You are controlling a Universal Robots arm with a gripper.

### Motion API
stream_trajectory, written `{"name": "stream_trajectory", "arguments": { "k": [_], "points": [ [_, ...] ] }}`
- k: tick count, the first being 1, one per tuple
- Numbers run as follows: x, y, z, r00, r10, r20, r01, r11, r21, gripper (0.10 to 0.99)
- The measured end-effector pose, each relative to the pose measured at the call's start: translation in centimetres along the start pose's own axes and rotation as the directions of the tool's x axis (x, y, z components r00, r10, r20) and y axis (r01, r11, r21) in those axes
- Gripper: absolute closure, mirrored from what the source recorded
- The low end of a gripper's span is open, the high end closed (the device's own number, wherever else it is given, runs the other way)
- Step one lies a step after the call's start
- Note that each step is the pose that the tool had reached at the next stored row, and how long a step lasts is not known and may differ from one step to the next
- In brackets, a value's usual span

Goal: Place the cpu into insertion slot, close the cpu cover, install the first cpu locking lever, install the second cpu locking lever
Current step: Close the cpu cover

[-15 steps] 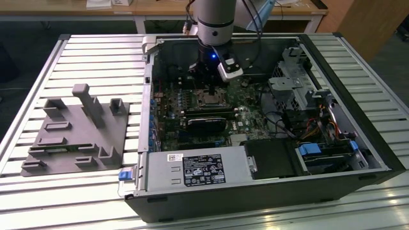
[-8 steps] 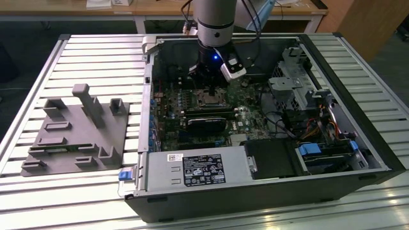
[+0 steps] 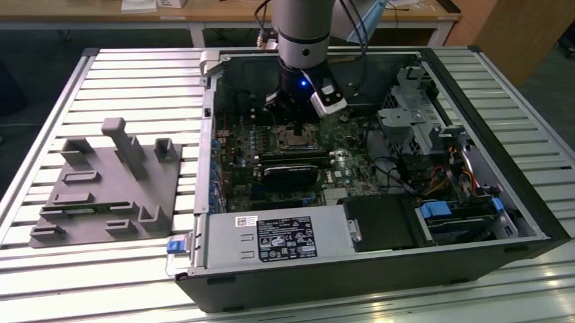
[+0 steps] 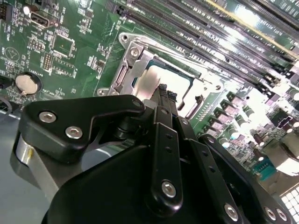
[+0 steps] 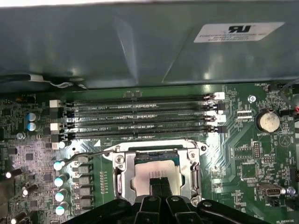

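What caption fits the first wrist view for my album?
Gripper over the cpu lying in the insertion slot on the green motherboard.

A ribbed, silvery metal desk (image 3: pixel 134 87) spreads across the exterior view under even, soft light. Behind it a light wooden table (image 3: pixel 225 12) stands on white legs over a dark floor (image 3: pixel 36 47). A brown wooden panel (image 3: pixel 516 30) rises at the exterior view's right.

Grey cylindrical arm (image 3: pixel 301 27), black wrist section with small blue light (image 3: pixel 306 84), white camera module (image 3: pixel 328 101) at the side, black cables (image 3: pixel 357 33) alongside, matte black gripper (image 4: pixel 164 92) of angular link plates (image 4: pixel 79 121), silver socket-head screws (image 4: pixel 168 188) at pivots.
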State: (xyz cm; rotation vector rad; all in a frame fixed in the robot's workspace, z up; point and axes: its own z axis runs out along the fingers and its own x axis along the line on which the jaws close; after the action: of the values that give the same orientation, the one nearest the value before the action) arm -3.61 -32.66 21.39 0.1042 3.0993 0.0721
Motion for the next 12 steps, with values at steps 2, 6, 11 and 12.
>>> {"name": "stream_trajectory", "arguments": {
  "k": [2, 6, 11, 12],
  "points": [
    [-0.01, -0.12, 0.01, 1.0000, 0.000, -0.0008, 0.000, 0.9999, -0.012, 0.980],
    [-0.01, -0.29, 0.11, 1.0000, 0.001, -0.0009, -0.001, 0.9999, -0.014, 0.980],
    [0.24, -0.32, 0.23, 1.0000, 0.001, -0.0009, -0.001, 0.9999, -0.014, 0.980],
    [0.36, -0.33, 0.25, 1.0000, 0.001, -0.0009, -0.001, 0.9999, -0.014, 0.980]
  ]
}}
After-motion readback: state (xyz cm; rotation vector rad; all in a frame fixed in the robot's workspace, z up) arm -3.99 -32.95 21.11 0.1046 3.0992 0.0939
